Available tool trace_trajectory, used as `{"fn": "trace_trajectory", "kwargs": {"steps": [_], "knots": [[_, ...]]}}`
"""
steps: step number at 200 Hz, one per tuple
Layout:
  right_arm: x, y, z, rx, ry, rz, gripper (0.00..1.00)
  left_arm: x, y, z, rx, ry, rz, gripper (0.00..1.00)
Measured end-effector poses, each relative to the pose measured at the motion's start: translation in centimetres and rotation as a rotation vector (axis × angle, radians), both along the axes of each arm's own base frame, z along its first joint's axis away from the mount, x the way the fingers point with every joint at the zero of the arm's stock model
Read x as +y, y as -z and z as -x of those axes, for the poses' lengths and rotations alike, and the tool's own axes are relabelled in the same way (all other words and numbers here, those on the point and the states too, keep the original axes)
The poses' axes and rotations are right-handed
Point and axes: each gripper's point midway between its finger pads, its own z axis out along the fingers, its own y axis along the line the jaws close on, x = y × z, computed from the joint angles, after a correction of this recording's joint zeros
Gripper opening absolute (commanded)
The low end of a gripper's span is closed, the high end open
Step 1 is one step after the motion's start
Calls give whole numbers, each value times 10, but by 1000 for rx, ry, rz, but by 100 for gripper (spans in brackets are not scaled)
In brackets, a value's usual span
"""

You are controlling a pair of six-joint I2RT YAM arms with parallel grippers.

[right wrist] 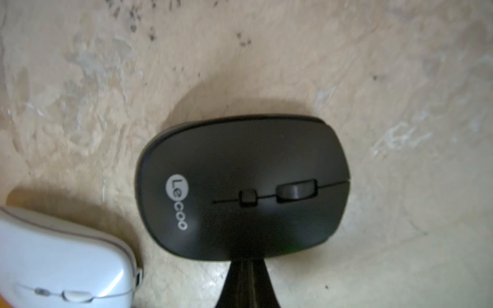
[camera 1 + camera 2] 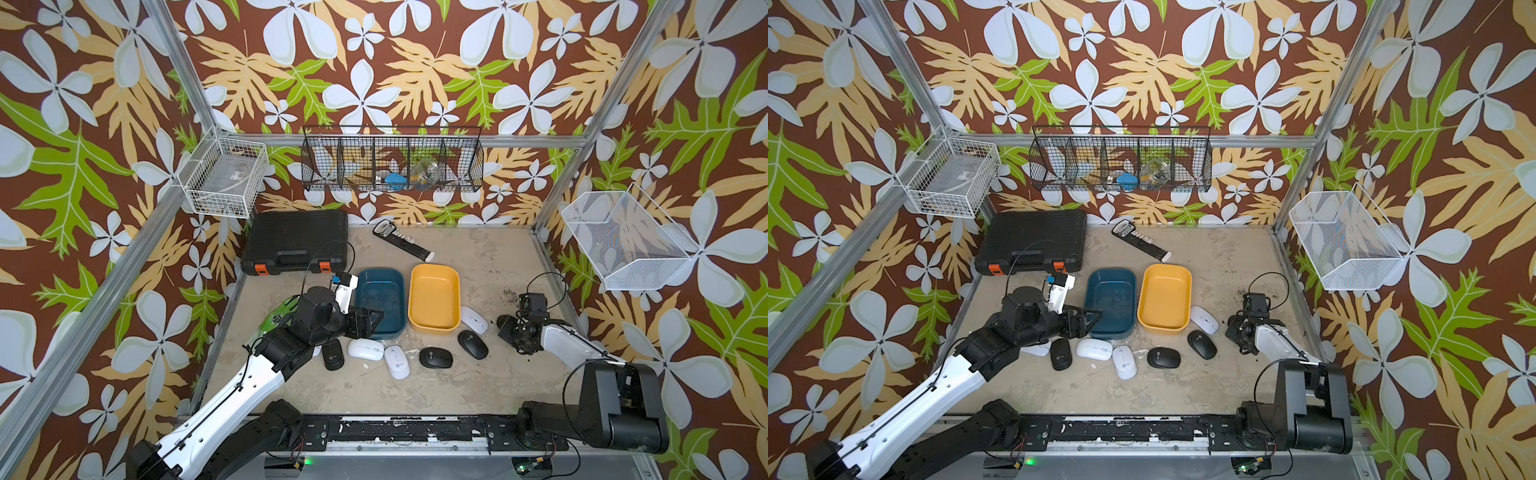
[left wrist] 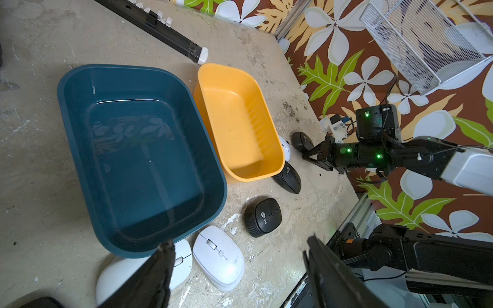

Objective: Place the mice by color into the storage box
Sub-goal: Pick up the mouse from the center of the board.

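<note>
My left claw [image 2: 373, 322] hangs open over the near rim of the blue bin [image 2: 380, 272], with a white mouse [image 3: 217, 257] just below it on the tabletop [image 2: 415, 395]. My right claw [image 1: 245, 262] is closed, its tip right at the edge of a black mouse [image 1: 242, 186] near the yellow bin [image 2: 434, 267].

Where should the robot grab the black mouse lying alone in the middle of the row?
From straight above, pinching the black mouse across its two long sides. It lies flat on the table, and bare space beside both sides leaves room for the jaws.
</note>
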Motion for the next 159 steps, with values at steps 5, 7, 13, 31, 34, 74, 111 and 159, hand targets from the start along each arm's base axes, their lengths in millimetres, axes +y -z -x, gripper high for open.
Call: {"fn": "trace_trajectory", "kwargs": {"steps": [5,7,13,31,34,74,111,159], "knots": [[-3,0,-4,-4,7,2,0,0,0,0,-2,1,-1,80],[-5,0,-6,-6,8,5,0,0,0,0,-3,2,-2,80],[-9,0,-11,-9,13,7,0,1,-1,1,-6,4,-4,80],[-20,0,-30,-20,23,16,0,1,1,2,-4,4,-10,80],[-21,-1,-33,-22,21,19,0,2,2,2,-1,4,-13,80],[-39,-3,-53,-17,26,47,0,5,7,3,2,-6,-27,80],[-46,-8,-35,0,23,82,0,5,12,3,14,-6,-35,80],[-71,-4,-31,31,61,103,0,2,10,0,13,1,-37,81]]}}
